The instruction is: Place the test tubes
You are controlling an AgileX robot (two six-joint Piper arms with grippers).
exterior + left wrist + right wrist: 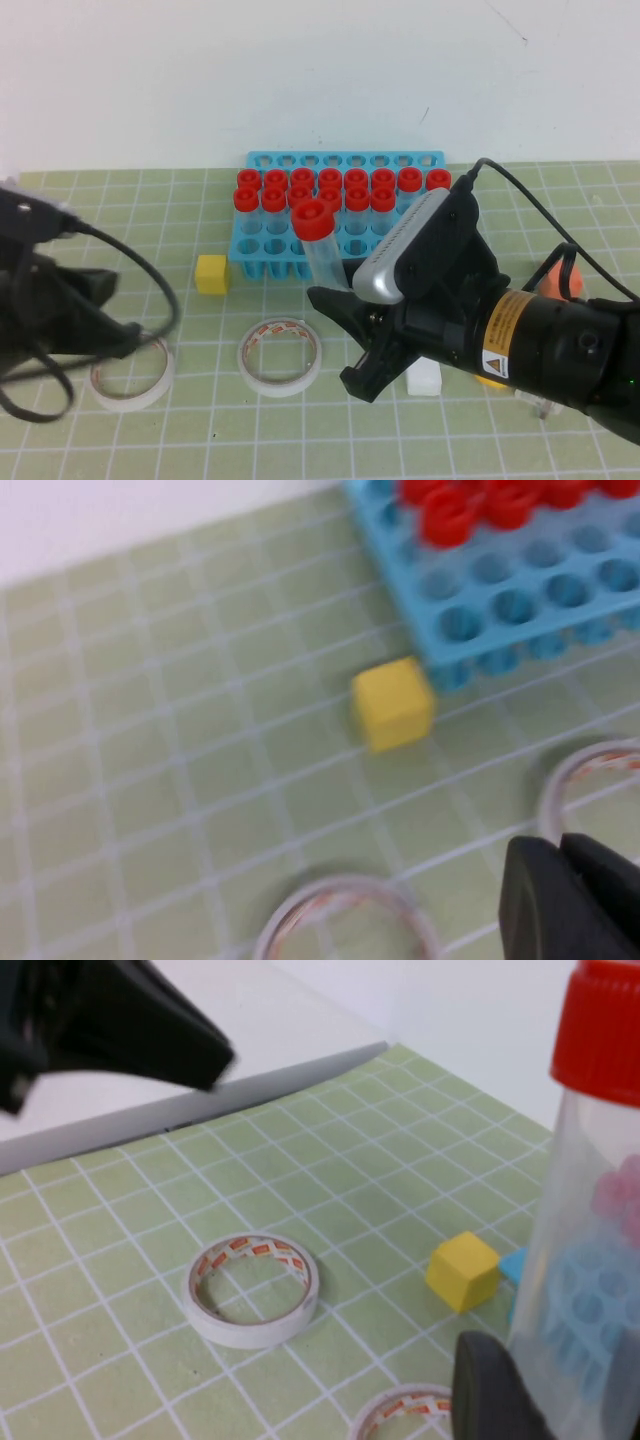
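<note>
- The right tool (348, 292) is pinching the lower end of a red-capped test tube (320, 245), holding it tilted in the air by the blue rack's (262, 262) front rows.
- The tube appears to be on its way to the rack. Next the left tool needs to come over and take hold of it.
- The left tool (118, 325), pressed together, is hovering over the bench (560, 190) near a tape roll (131, 378).

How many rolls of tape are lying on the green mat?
2. One roll lies beside the shut left claw, at the mat's left; the other roll lies mid-mat, before the blue rack, near the right claw holding a red-capped tube. The right arm could hide more.
</note>
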